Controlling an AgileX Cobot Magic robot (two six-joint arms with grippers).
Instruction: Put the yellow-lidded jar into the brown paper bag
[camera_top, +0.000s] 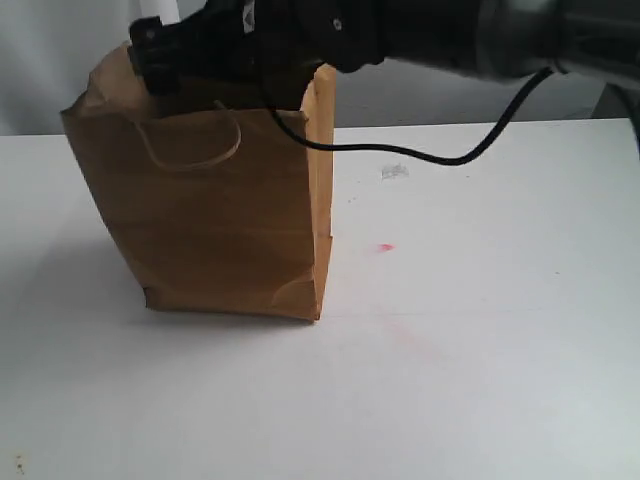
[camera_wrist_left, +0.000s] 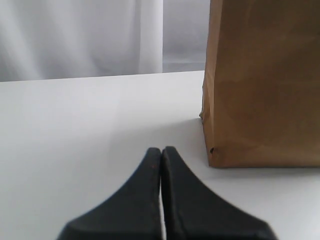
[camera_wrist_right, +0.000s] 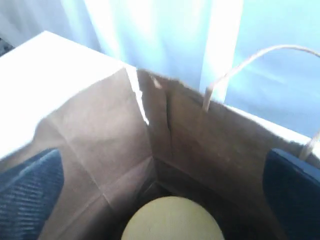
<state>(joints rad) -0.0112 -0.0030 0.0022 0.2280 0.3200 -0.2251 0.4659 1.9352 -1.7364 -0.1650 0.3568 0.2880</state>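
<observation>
Right wrist view shows yellow-lidded jar (camera_wrist_right: 172, 220) inside brown paper bag (camera_wrist_right: 100, 140).

Looks like a robotics lab or test rig, definitely not a home. Everything is set on a plain white surface (camera_top: 480, 380), smudged and marked with a small red spot (camera_top: 385, 247). A pale curtain (camera_wrist_left: 80, 35) is hung behind it, and a black cable (camera_top: 440, 155) is trailed from a robot arm (camera_top: 450, 35).

Table, curtain, marks.
Under the left pincer (camera_wrist_left: 161, 151), white table (camera_wrist_left: 75, 125); beyond it, white curtain (camera_wrist_left: 75, 35); red fleck (camera_top: 385, 247) and grey smudge (camera_top: 394, 172) on the table.
</observation>
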